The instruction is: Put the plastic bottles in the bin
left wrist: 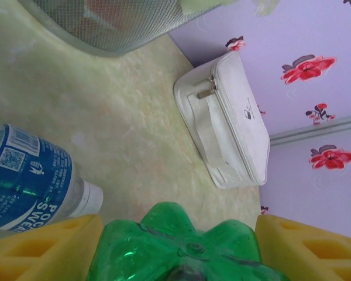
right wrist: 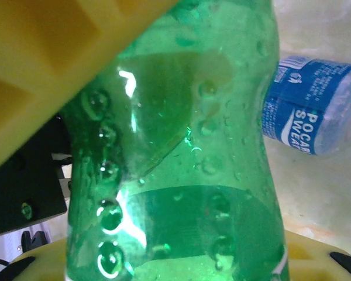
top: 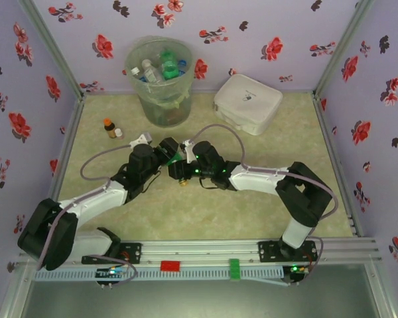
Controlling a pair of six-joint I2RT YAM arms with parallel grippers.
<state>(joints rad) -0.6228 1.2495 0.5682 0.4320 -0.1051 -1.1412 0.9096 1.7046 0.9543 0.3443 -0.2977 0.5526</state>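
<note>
Bottles (top: 160, 66), clear and green, pile inside the bin (top: 146, 101). Before it, my right claw (right wrist: 140, 158) grips a green bottle (right wrist: 210, 117); my left claw (left wrist: 178, 241) flanks its base, hold I cannot tell.

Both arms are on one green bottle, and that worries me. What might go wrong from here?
1. The right gripper holds the green bottle, while the left gripper flanks its lobed base. It is unclear whether the left has a firm hold, so letting go early may drop the bottle.
2. The blue bottle lies close by and might get knocked.
3. The bin looks nearly full, so a bottle may bounce out.
</note>
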